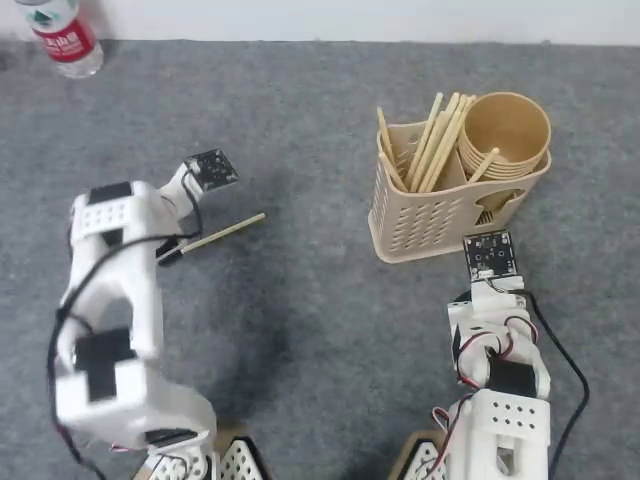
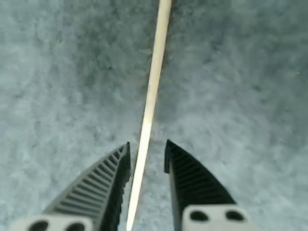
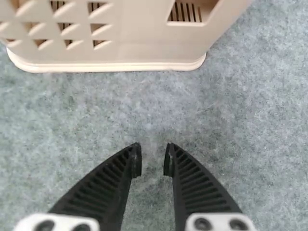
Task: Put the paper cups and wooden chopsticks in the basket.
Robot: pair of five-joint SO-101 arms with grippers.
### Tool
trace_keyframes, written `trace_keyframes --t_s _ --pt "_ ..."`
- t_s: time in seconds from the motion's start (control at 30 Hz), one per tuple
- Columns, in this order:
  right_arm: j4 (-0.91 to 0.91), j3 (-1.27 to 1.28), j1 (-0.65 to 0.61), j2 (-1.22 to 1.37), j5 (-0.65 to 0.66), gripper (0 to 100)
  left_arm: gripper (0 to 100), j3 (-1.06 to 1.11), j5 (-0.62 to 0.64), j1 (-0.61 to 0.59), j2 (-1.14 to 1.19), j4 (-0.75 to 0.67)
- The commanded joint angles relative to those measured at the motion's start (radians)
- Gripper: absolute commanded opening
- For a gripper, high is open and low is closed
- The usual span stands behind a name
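A plastic bottle [image 1: 62,35] stands at the far left corner of the grey carpet [image 1: 300,120]. In front of it, the left arm [image 1: 110,290] bends over a loose wooden chopstick [image 1: 225,232]. The left gripper [image 2: 147,149] straddles the stick's near end with its jaws narrowly parted (whether they actually pinch the stick cannot be told). The rest of the stick points towards the basket [image 1: 430,225]. The basket stands to the right, well apart from the stick. It holds a bundle of chopsticks [image 1: 435,140] in its left compartment and stacked paper cups [image 1: 505,130] in its right. The right gripper [image 3: 152,156] hangs over bare carpet just before the basket's near wall, jaws drawn almost together and holding nothing.
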Motion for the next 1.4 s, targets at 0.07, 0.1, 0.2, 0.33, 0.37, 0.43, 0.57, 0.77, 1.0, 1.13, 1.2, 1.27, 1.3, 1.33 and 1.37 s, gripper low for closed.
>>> trace_keyframes --t_s 0.07,0.1,0.2,0.33,0.37,0.43,0.57,0.77,1.0,1.13,1.2,1.27,1.3,1.33,1.37 --pt "-0.018 -0.008 -0.008 -0.01 0.012 9.7 16 -0.176 -0.066 -0.008 0.186 0.041" --pt "-0.019 -0.008 -0.008 -0.01 0.012 9.7 16 -0.188 -0.069 -0.008 0.203 0.034" --pt "-0.019 -0.008 -0.008 -0.01 0.012 9.7 16 -0.208 -0.081 -0.006 0.247 0.031" --pt "-0.019 -0.008 -0.008 -0.01 0.012 9.7 16 -0.216 -0.143 -0.005 0.285 0.038" --pt "-0.019 -0.008 -0.01 -0.01 0.012 9.7 16 -0.216 -0.143 -0.005 0.285 0.038" --pt "-0.016 -0.008 -0.027 -0.01 0.012 9.7 16 -0.217 -0.146 -0.005 0.281 0.037" --pt "-0.013 -0.006 -0.033 -0.01 0.012 9.7 16 -0.225 -0.152 0.018 0.285 0.057" --pt "-0.013 -0.006 -0.03 -0.01 0.012 9.7 1 -0.323 -0.313 0.08 0.29 0.394" --pt "-0.013 -0.006 -0.028 -0.01 0.012 9.7 1 -0.595 -0.319 0.089 0.279 0.726" --pt "-0.012 -0.006 -0.028 -0.01 0.012 9.7 1 -0.723 -0.219 0.112 0.193 0.753" --pt "-0.012 -0.006 -0.03 -0.01 0.012 9.7 1 -0.728 -0.18 0.158 0.094 0.753" --pt "-0.012 -0.006 -0.03 -0.01 0.012 9.7 1 -0.727 -0.103 0.229 -0.029 0.752" --pt "-0.012 -0.006 -0.031 -0.01 0.012 9.7 1 -0.727 -0.06 0.276 -0.092 0.752" --pt "-0.012 -0.006 -0.031 -0.01 0.012 9.7 1 -0.728 -0.014 0.331 -0.152 0.752" --pt "-0.012 -0.006 -0.031 -0.01 0.012 9.7 1 -0.728 0.04 0.391 -0.215 0.749"
